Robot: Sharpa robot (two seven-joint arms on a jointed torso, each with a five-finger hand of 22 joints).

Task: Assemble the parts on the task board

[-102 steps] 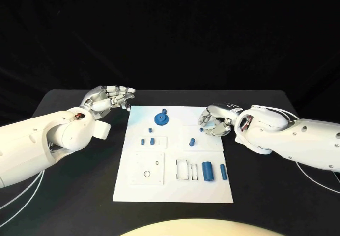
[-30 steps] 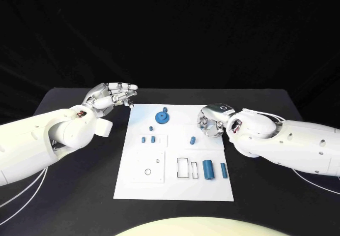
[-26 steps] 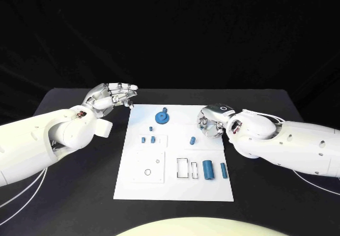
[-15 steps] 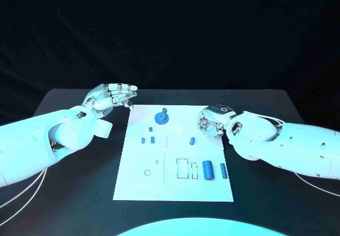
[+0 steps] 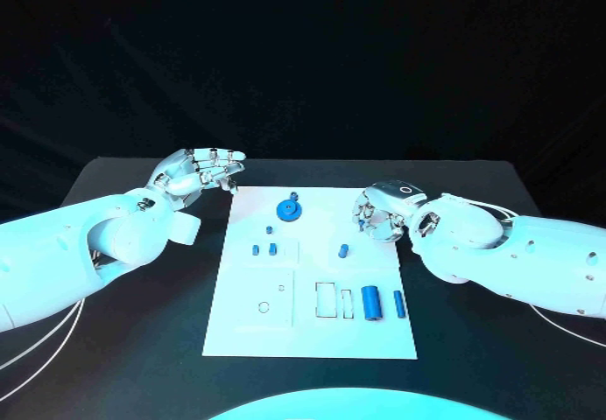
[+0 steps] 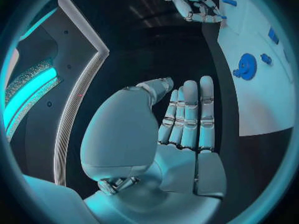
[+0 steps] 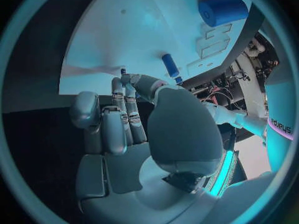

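Right hand [image 5: 383,213] is hovering over the white rectangular task board's [image 5: 312,337] right edge, fingers curled, holding a small blue peg; left hand [image 5: 196,178] is idling, fingers together. Large blue plastic cylinder [image 5: 370,302] is lying low-right: probably rigid, light, slick; grip mid-barrel.

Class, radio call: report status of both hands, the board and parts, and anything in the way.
Left hand empty, fingers curled, off the task board's corner. Right hand at board's edge; holding a small blue peg. Blue parts lie unassembled. Nothing in the way.

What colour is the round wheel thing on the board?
Blue; the round wheel part shows best in the head view.
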